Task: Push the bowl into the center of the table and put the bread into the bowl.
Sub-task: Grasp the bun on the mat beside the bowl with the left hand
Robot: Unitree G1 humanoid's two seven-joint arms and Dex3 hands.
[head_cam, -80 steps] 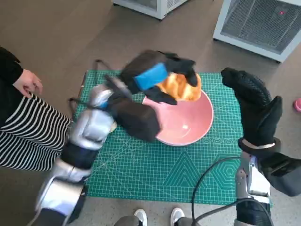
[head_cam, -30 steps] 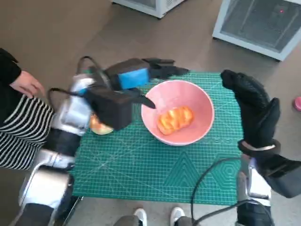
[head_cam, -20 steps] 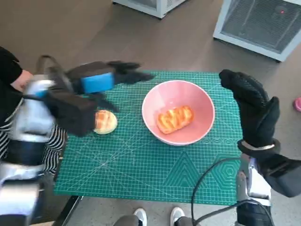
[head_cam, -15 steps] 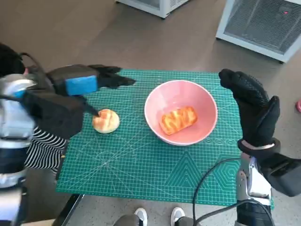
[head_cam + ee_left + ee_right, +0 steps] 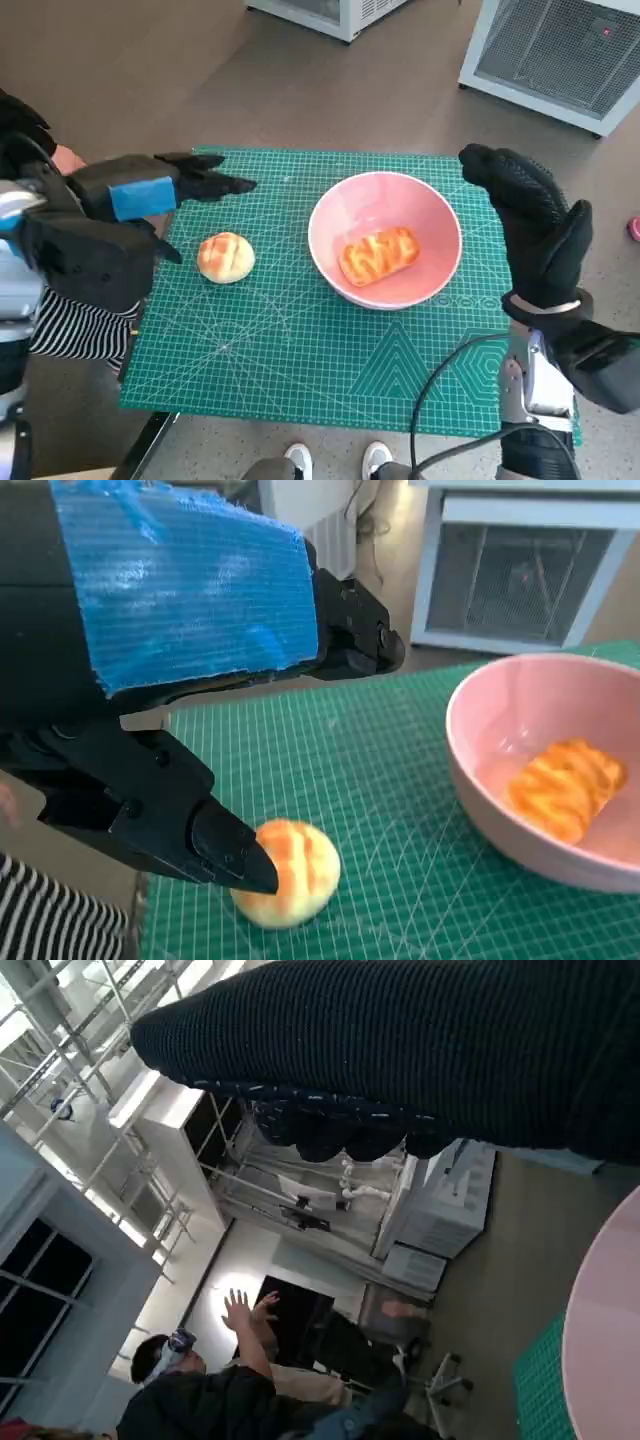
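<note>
Sitting near the middle of the green cutting mat (image 5: 300, 370) on the counter: pink bowl (image 5: 385, 254), upright, one striped orange bread piece (image 5: 377, 254) resting inside it.

Second item: round bread roll (image 5: 225, 257), lying on the mat beside the bowl on the robot's left, apart from it.

Progress, as judged: bowl appears placed at centre; one bread in; the roll is outside and may be left to move, if the task covers it.

Left hand (image 5: 125, 200): raised at the mat's left edge, fingers (image 5: 200, 830) spread apart, holding nothing. In the left wrist view one fingertip shows in front of the roll; contact cannot be told.

Right hand (image 5: 540, 235): upright just beside the bowl's right side, glove flat, fingers extended, holding nothing; it does not touch the rim.

Surroundings: person in a striped garment at the left; white cabinets on the floor beyond.
</note>
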